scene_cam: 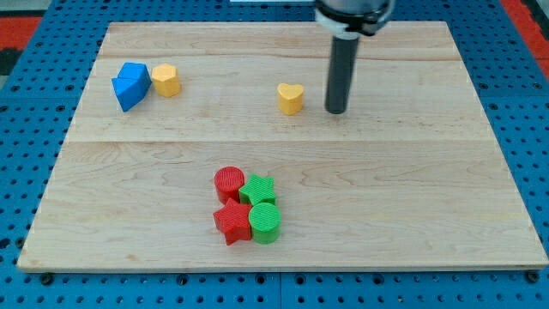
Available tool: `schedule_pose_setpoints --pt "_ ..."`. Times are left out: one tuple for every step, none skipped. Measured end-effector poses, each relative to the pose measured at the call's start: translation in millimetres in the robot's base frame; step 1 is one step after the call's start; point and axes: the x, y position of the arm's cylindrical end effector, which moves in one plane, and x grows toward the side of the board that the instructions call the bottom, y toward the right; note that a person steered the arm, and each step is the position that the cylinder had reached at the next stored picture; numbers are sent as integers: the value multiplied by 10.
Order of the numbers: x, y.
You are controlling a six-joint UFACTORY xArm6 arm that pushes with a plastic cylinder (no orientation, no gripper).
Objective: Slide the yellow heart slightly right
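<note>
One camera watches me — set above and in front of the bench [480,172], looking down at a slant toward its far edge. All four bench corners fit in view, the near edge low in the view, the far edge close under the view's top. My rod enters from the top edge — only its lower part and my tip [336,111] show.

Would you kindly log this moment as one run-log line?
tip: on board, just right of yellow heart, apart | heart: not yet pushed right | needs: tip on heart's left side
</note>
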Motion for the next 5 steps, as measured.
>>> schedule_pose_setpoints --pt "-182 -201" --pt "-199 -884" --pt "-199 -1553" --pt "-199 -1478" --pt "-161 -1367"
